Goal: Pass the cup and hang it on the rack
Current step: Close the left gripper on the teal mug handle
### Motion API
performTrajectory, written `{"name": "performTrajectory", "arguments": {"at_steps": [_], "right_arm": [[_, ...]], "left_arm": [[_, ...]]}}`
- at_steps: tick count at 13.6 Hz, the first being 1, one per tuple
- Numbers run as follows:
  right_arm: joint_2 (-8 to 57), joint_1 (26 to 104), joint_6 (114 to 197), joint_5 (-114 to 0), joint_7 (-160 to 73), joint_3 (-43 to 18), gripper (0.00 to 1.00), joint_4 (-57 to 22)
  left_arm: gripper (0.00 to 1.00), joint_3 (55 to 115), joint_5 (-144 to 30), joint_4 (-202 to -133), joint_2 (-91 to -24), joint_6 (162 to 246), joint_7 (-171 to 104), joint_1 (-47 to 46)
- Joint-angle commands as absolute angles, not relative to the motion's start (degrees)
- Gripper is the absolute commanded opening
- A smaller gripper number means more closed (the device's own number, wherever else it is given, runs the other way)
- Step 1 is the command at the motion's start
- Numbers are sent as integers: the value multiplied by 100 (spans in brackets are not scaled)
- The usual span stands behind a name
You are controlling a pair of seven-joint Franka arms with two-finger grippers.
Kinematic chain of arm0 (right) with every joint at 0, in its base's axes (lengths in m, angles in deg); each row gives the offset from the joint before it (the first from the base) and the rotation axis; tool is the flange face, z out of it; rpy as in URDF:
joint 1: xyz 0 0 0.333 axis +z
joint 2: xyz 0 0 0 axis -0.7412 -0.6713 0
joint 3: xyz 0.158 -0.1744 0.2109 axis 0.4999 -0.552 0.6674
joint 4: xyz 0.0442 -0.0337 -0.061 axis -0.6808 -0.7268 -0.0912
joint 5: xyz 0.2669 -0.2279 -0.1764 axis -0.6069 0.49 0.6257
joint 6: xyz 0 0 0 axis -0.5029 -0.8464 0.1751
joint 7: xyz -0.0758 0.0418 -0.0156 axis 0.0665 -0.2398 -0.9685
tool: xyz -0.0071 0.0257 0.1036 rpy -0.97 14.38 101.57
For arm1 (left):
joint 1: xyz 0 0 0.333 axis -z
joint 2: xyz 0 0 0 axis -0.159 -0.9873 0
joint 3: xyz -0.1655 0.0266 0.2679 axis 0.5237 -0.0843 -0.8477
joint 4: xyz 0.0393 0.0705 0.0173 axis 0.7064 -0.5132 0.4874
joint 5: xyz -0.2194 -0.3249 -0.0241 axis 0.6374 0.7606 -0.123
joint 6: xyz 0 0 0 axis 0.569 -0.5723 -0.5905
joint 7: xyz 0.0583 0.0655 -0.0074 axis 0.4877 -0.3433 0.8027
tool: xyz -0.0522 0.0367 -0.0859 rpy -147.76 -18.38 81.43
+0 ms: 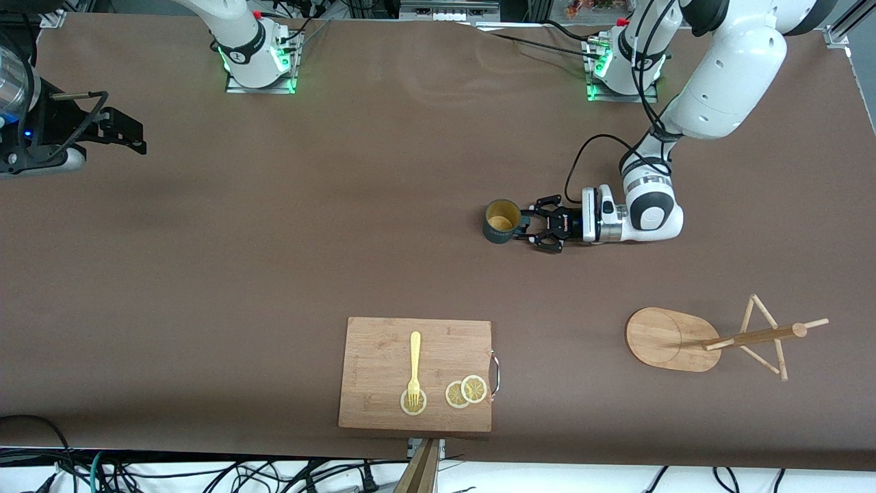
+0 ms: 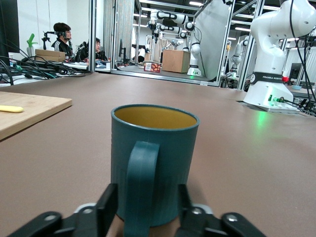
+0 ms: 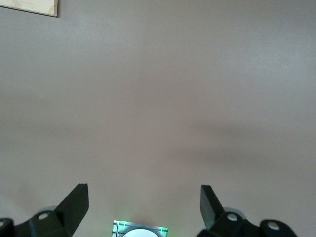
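The dark teal cup (image 1: pixel 503 220) stands upright on the brown table near its middle, its yellowish inside showing. Its handle points toward the left arm's end of the table. My left gripper (image 1: pixel 530 229) lies low and level at the cup. In the left wrist view the cup (image 2: pixel 163 148) fills the middle, and my left gripper (image 2: pixel 147 197) has a finger on each side of the cup's handle. The wooden rack (image 1: pixel 753 337) stands nearer to the front camera, toward the left arm's end. My right gripper (image 1: pixel 126 133) waits open over bare table at the right arm's end.
A bamboo cutting board (image 1: pixel 383 404) lies near the front edge with a yellow fork (image 1: pixel 414 366) and lemon slices (image 1: pixel 465 392) on it. In the right wrist view my right gripper (image 3: pixel 144 197) has only tabletop between its fingers.
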State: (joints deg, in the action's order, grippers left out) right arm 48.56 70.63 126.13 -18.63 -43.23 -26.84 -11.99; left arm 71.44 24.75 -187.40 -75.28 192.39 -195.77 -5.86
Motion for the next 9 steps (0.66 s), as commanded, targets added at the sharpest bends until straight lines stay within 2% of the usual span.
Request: {"name": "performTrajectory", "arguments": {"at_steps": [1, 4, 9], "right_arm": [[4804, 7077, 12466, -1810, -4253, -2707, 100, -1039], [4804, 7086, 12466, -1810, -4253, -2707, 100, -1039], [4804, 7086, 12466, -1810, -4253, -2707, 100, -1039]], "left_arm": [[20, 7134, 2662, -18652, -7677, 19038, -20154, -589], [14, 7134, 2662, -18652, -7695, 19029, -20146, -589], [13, 7091, 2417, -18660, -7590, 18520, -19516, -870]]}}
